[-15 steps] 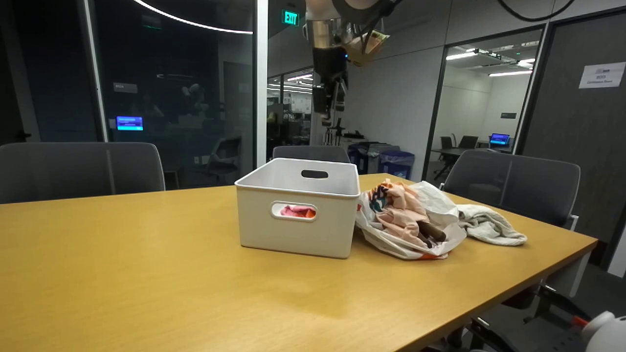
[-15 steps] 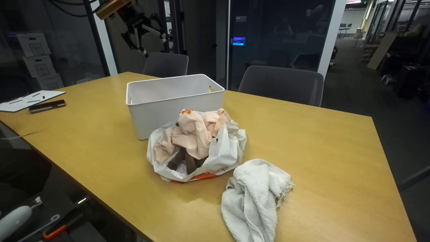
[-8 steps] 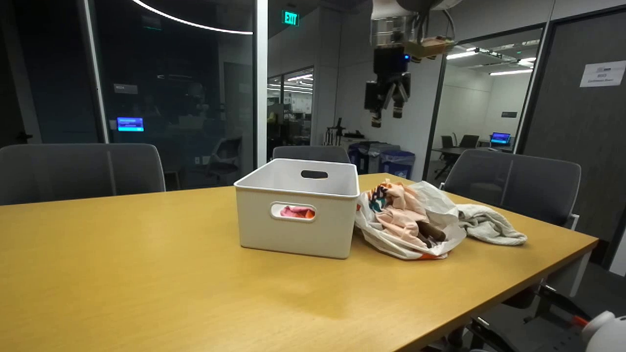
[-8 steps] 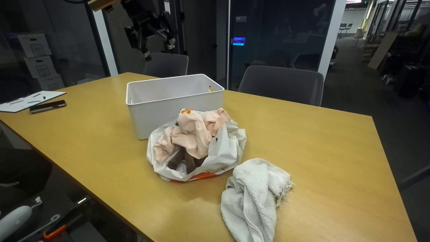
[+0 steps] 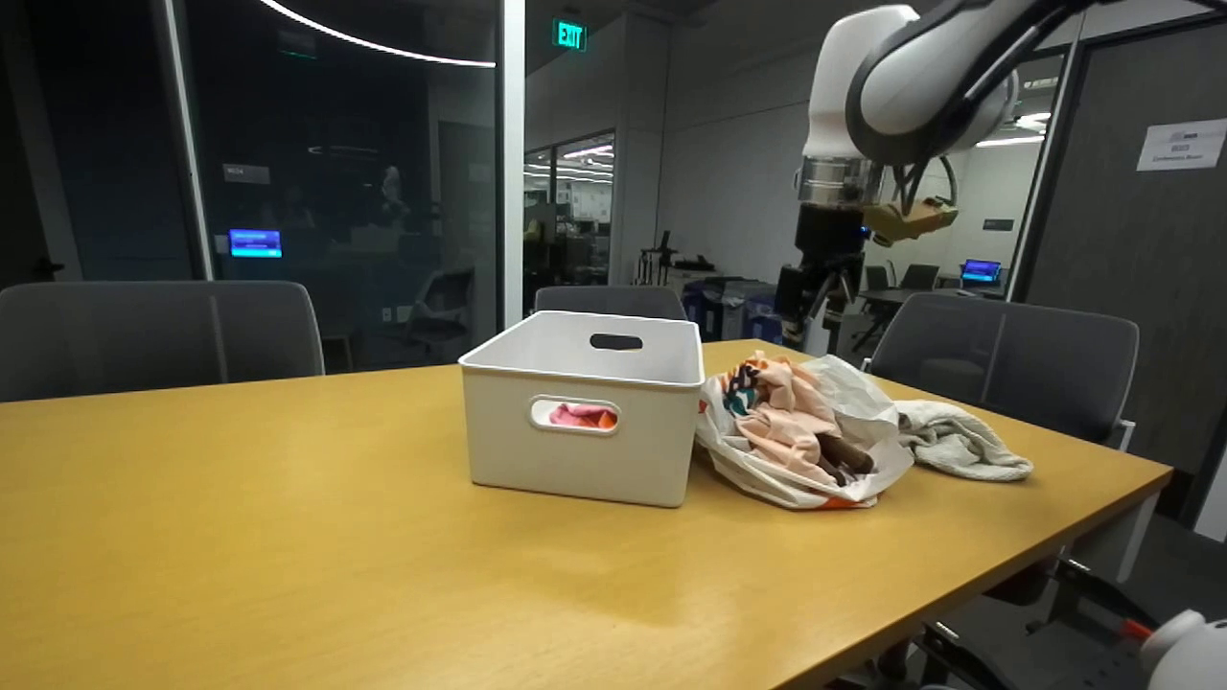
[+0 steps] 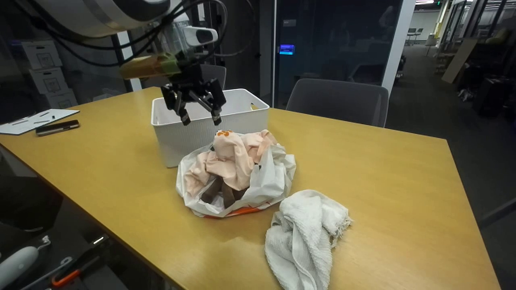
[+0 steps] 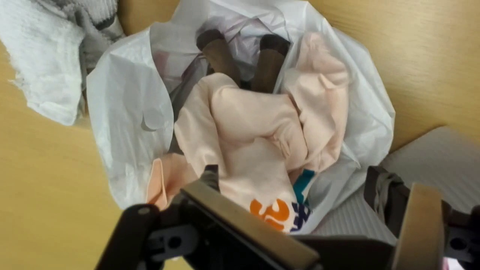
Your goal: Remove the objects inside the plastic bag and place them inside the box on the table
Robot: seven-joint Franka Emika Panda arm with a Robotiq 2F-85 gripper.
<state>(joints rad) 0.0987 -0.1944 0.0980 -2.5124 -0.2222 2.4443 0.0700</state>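
A white plastic bag lies open on the table and also shows in an exterior view and in the wrist view. In it is a crumpled pale pink cloth with orange, teal and dark print, seen too in the wrist view. Brown pieces stick out from under the cloth. The white box stands beside the bag; a pink and orange thing shows through its handle slot. My gripper is open and empty, pointing down above the bag's box side, apart from the cloth.
A white towel lies on the table beside the bag, away from the box. White sheets and a dark oblong object lie at the table's left edge. Chairs stand around the table.
My gripper has moved from high up over to the bag and come down close above the cloth. It stays open. The bag, cloth, box and towel have not moved.
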